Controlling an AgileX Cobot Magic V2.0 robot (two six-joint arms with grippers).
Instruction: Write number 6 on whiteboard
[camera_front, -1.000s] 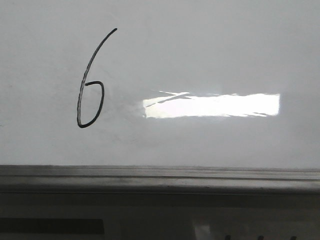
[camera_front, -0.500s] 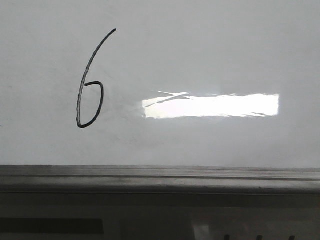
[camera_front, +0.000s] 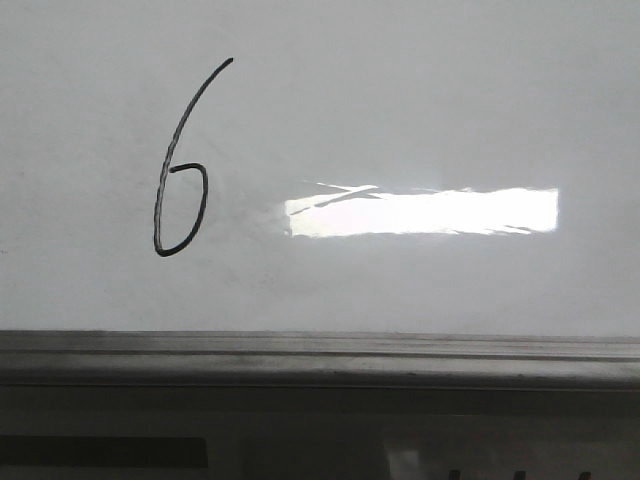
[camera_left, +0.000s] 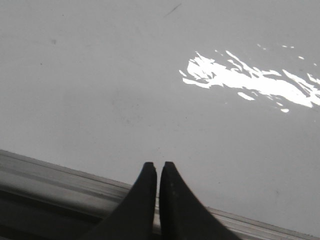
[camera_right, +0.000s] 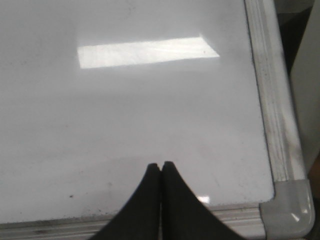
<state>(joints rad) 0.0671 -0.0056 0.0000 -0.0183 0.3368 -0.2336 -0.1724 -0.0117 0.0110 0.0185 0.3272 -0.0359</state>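
A thin black number 6 (camera_front: 180, 165) with a long slanted stem and a small angular loop stands on the left part of the glossy whiteboard (camera_front: 420, 110) in the front view. No gripper shows in that view. In the left wrist view my left gripper (camera_left: 155, 165) is shut and empty, over the board (camera_left: 100, 90) near its rail. In the right wrist view my right gripper (camera_right: 161, 165) is shut and empty, over the board (camera_right: 125, 115) near its corner. No pen is in view.
A grey metal rail (camera_front: 320, 355) runs along the board's near edge. It also shows in the left wrist view (camera_left: 60, 175). The right wrist view shows the rail (camera_right: 272, 110) and a rounded corner piece (camera_right: 292, 210). Bright glare (camera_front: 420, 211) lies on the board.
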